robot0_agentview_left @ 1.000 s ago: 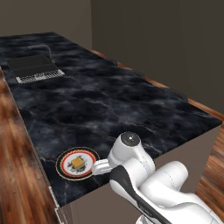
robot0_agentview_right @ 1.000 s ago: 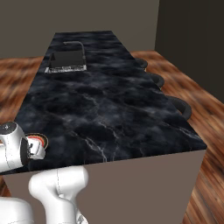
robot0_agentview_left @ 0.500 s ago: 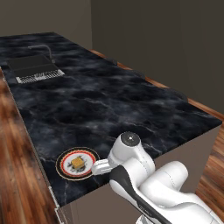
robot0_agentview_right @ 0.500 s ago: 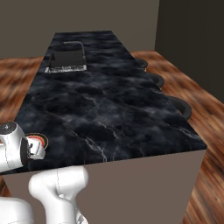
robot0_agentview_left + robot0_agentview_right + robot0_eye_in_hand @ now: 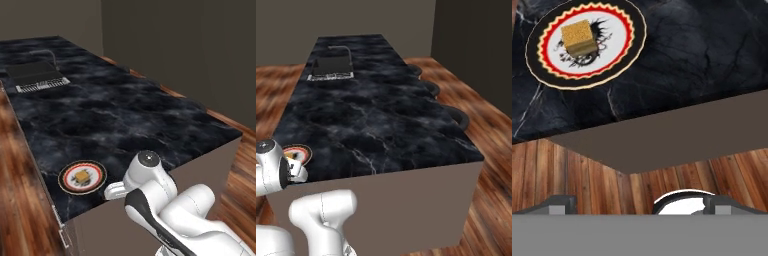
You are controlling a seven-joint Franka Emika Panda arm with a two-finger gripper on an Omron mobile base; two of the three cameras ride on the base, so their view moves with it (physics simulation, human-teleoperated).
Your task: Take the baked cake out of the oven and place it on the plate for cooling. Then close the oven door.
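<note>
**Cake sitting on the plate at the island's near corner**

Cake (image 5: 578, 36), a small golden-brown cube, is resting on the plate (image 5: 619, 50), a round plate with a dark rim, a red zigzag ring and a white centre marked with dark streaks. We are seeing the cake sitting slightly off the plate's middle. The plate is lying flat on the black marble island counter (image 5: 115, 110), at its near-left corner, close to the near edge.

We are looking along the gripper (image 5: 639, 205) in the hand view; its two finger tips (image 5: 559, 204) are standing wide apart at the bottom of that view with nothing between them. The gripper is hanging off the near side of the island, over the wooden floor (image 5: 572, 175), apart from the plate.

In the left base view we are seeing the plate just left of the arm's white wrist (image 5: 147, 172). A sink (image 5: 35, 75) is lying recessed at the far end of the counter, well apart from the plate. Dark round stools (image 5: 458, 117) are lining the island's right side.
</note>
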